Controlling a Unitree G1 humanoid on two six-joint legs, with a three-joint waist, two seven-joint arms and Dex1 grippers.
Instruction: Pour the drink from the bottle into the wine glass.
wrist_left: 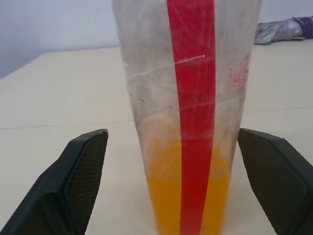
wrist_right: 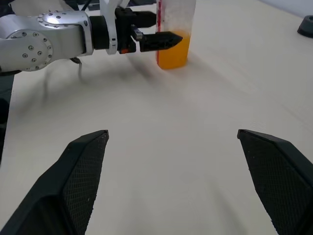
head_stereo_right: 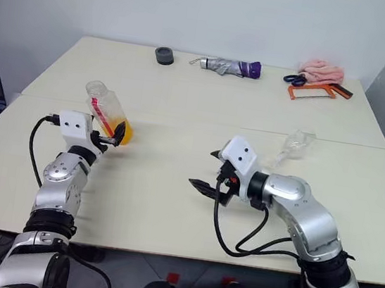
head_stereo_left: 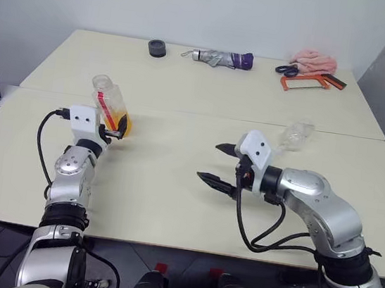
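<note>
Orange-yellow drink [wrist_left: 188, 196] fills only the lowest part of one small clear plastic bottle [head_stereo_left: 110, 108] with a red vertical label strip; its mouth is uncapped. It stands upright on the pale matte desk [head_stereo_left: 173, 184], toward the desk's left edge. The left claw [head_stereo_left: 114, 132] has its two black textured fingers [wrist_left: 80, 171] spread wide on either side of the bottle's base, with a gap showing on each side in the left wrist view, so nothing is clamped. The right claw [head_stereo_left: 221, 165] hangs over the desk's middle, toward the near edge, its jaws fully apart and empty. One clear stemmed wine glass [head_stereo_left: 296, 135] sits beyond the right arm. Along the far edge lie one dark round roll [head_stereo_left: 157, 48], one folded grey-and-purple umbrella [head_stereo_left: 221, 58], one pink cloth [head_stereo_left: 315, 60], one orange-framed hacksaw [head_stereo_left: 314, 82] and one pair of scissors [head_stereo_left: 286, 70].
</note>
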